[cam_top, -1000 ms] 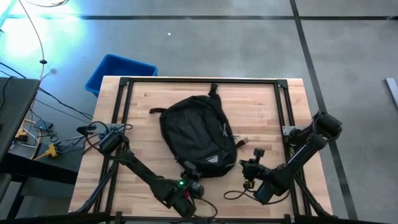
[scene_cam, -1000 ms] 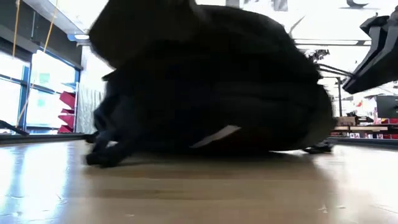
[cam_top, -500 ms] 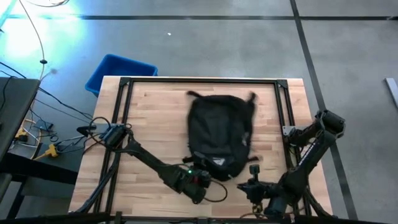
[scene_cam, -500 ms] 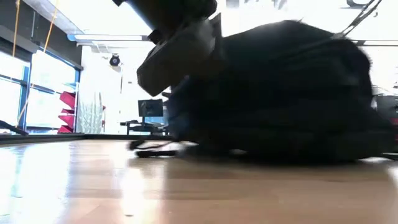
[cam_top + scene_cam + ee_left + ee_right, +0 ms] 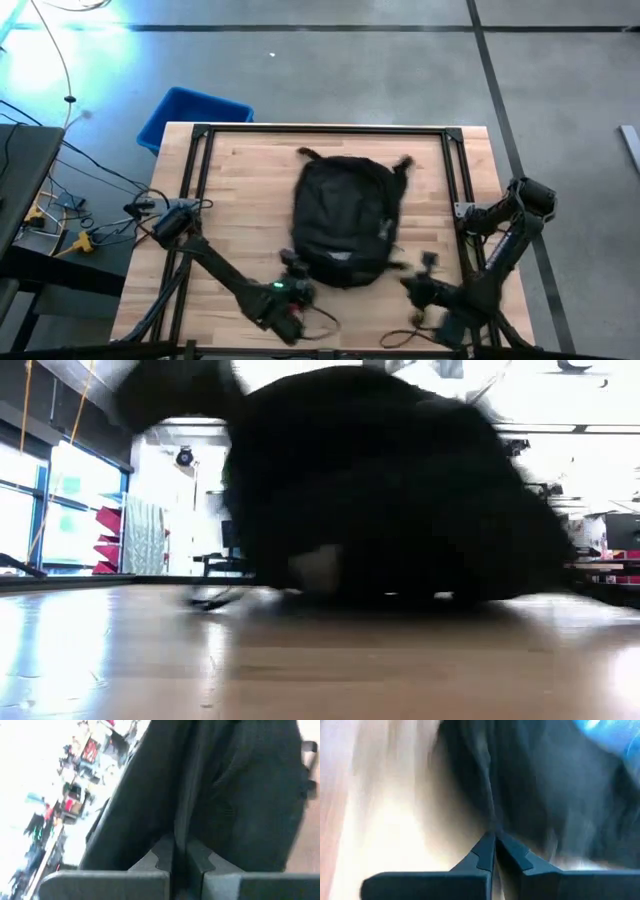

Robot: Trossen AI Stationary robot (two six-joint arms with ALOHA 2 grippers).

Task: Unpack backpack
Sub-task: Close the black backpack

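Observation:
The black backpack (image 5: 345,222) lies flat in the middle of the table, its top loop toward the far edge; in the low view the backpack (image 5: 390,490) is a blurred dark mass. My left gripper (image 5: 293,265) is shut at the bag's near left corner. My right gripper (image 5: 408,284) is shut just off the near right corner. Each wrist view shows black fabric close in front of that arm's shut fingers. My left gripper pinches a narrow dark strip or fold (image 5: 181,827) of the backpack's near left corner between its two shut fingers. It comes slanting down from the table's near left. The bag's body lies on the table. My right gripper has a thin dark strip (image 5: 490,815) of the backpack running in between its shut fingertips, at the bag's near right corner. It comes slanting down from the near right. Blur hides which part this is. The bag stays on the table.
A blue plastic bin (image 5: 190,115) stands on the floor past the table's far left corner. Black frame rails (image 5: 452,170) run along the table's edges. Bare wood lies left and right of the bag.
The backpack has turned from slanting to straight, top toward the far edge, sliding toward the right and then a little back. My left gripper swung right along the near side, then back left. My right gripper drew toward the near right corner and rose. Both stayed shut.

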